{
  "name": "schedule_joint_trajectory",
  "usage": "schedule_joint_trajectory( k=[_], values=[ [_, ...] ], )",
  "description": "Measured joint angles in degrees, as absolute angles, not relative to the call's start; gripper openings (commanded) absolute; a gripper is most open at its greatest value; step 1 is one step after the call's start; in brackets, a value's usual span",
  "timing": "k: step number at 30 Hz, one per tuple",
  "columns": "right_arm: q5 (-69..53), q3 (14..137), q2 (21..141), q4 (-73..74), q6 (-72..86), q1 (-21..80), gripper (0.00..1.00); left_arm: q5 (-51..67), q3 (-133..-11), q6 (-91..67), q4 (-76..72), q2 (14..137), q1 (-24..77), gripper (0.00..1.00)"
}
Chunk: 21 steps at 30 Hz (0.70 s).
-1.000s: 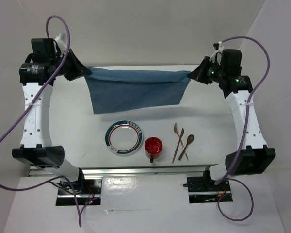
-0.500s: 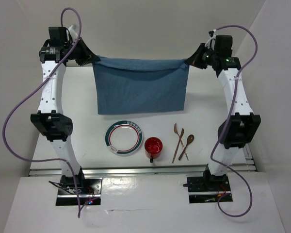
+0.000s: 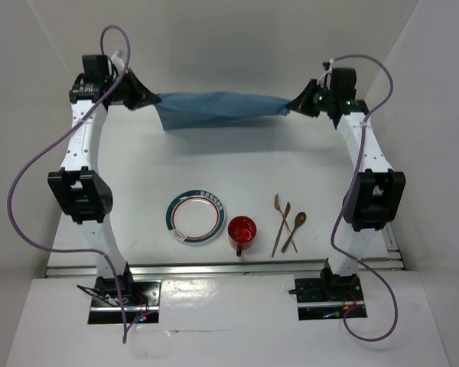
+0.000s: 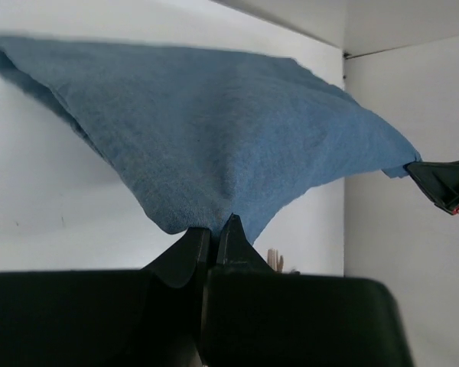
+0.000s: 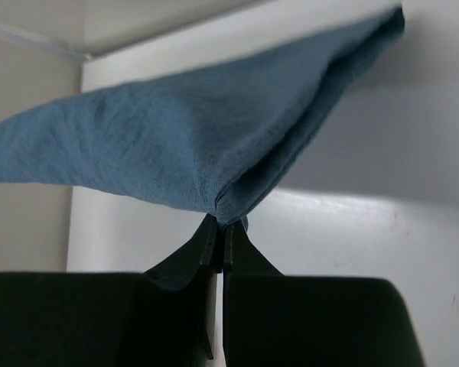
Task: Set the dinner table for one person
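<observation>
Top external view: the large flat white rectangular dinner table (image 3: pixel 214 164) with aluminium rail edges fills the middle of the frame. Across the upper part, a blue rectangular cloth placemat (image 3: pixel 222 109) hangs stretched between the left gripper (image 3: pixel 147 99) and the right gripper (image 3: pixel 293 106). In the lower centre stand a round green-rimmed white plate (image 3: pixel 195 217), a red cup (image 3: pixel 242 232) just to its right, and brown wooden utensils (image 3: pixel 288 222) further right.

Left wrist view: at bottom centre, the left gripper (image 4: pixel 213 229) has its jaws pinched on the placemat's (image 4: pixel 214 145) corner.

Right wrist view: at bottom centre, the right gripper (image 5: pixel 220 229) is likewise clamped on the placemat (image 5: pixel 176 145).
</observation>
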<state>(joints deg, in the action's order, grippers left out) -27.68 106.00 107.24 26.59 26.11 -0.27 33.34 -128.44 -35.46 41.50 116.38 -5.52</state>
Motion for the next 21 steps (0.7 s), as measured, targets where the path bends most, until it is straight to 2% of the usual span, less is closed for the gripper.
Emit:
schedule_joint_trajectory(
  k=[6,7,8,9,10,11,12,14,19,20,21],
  values=[
    [-27.9,81.2,100.6,23.3,26.1,-0.3,0.00,32.6,-96.9,-32.5,37.5,106.9,-5.5,0.00],
    [-27.9,77.4,99.8,23.1,26.1,-0.3,0.00,32.5,-92.3,-31.9,37.2,106.1,-5.5,0.03],
    [-27.9,73.8,99.2,23.0,26.1,-0.3,0.06,32.4,-88.3,-31.5,36.9,105.5,-5.6,0.14],
    [-27.9,71.2,98.7,23.3,26.2,-0.3,0.21,32.3,-84.9,-31.2,37.3,105.3,-5.8,0.43],
    [-28.0,68.9,98.3,23.5,26.2,-0.3,0.53,32.3,-82.2,-30.5,37.4,105.3,-6.1,0.62],
    [-27.9,67.4,98.1,23.7,26.6,-0.3,0.69,32.2,-80.2,-30.0,37.5,105.3,-6.4,0.84],
    [-27.6,66.4,97.8,24.0,26.1,-0.3,0.81,32.2,-78.5,-29.7,37.7,105.3,-6.9,1.00],
    [-26.2,65.7,96.9,25.4,26.1,-0.3,1.00,31.6,-77.7,-29.4,39.4,105.3,-7.7,1.00],
    [-19.7,67.6,93.8,28.4,25.9,-0.3,1.00,26.8,-84.4,-28.3,42.9,105.1,-8.3,1.00],
    [-18.5,68.3,93.5,28.6,25.9,-0.3,0.96,25.8,-86.2,-28.2,43.0,105.0,-8.1,0.99],
    [-17.5,69.1,93.4,28.6,25.9,-0.3,0.86,24.7,-88.4,-28.2,43.3,104.9,-7.9,0.84]
  ],
)
